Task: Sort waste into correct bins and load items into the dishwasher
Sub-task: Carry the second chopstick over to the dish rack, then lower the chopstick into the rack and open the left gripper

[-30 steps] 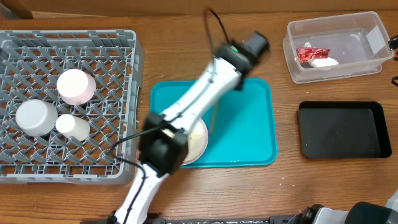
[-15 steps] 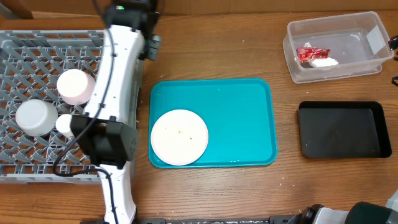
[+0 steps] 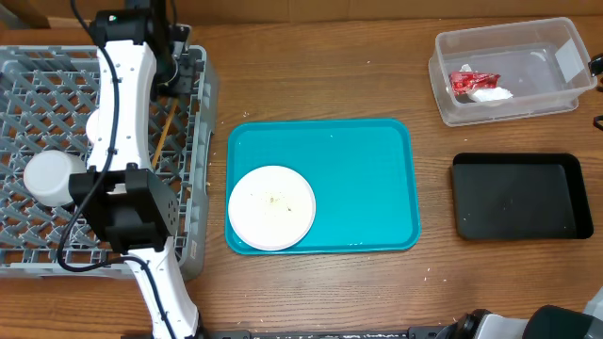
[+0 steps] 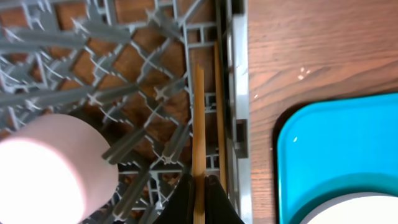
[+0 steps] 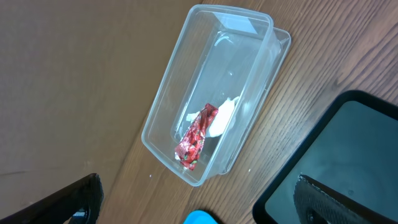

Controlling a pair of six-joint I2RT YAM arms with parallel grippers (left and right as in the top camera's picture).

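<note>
At the desk's (image 3: 320, 66) far-left corner the left tool (image 4: 200, 194) clamps a chopstick over the rack (image 4: 237, 93); the right tool (image 5: 198, 190) stands apart.

Left jaws pinching chopstick (image 4: 198, 124); right jaws spread wide

dish rack (image 3: 38, 66): left arm (image 3: 121, 113) spans its right side, 2 chopsticks (image 4: 198, 124) run along that wall, white vessel (image 3: 52, 176) and pinkish vessel (image 3: 96, 127) crowd the left | teal tray (image 3: 377, 188): right half bare, plate (image 3: 271, 207) fills near-left corner | table (image 3: 435, 188) between teal tray and black tray (image 3: 516, 196): open lane | clear tub (image 3: 556, 52): walled, top open
</note>
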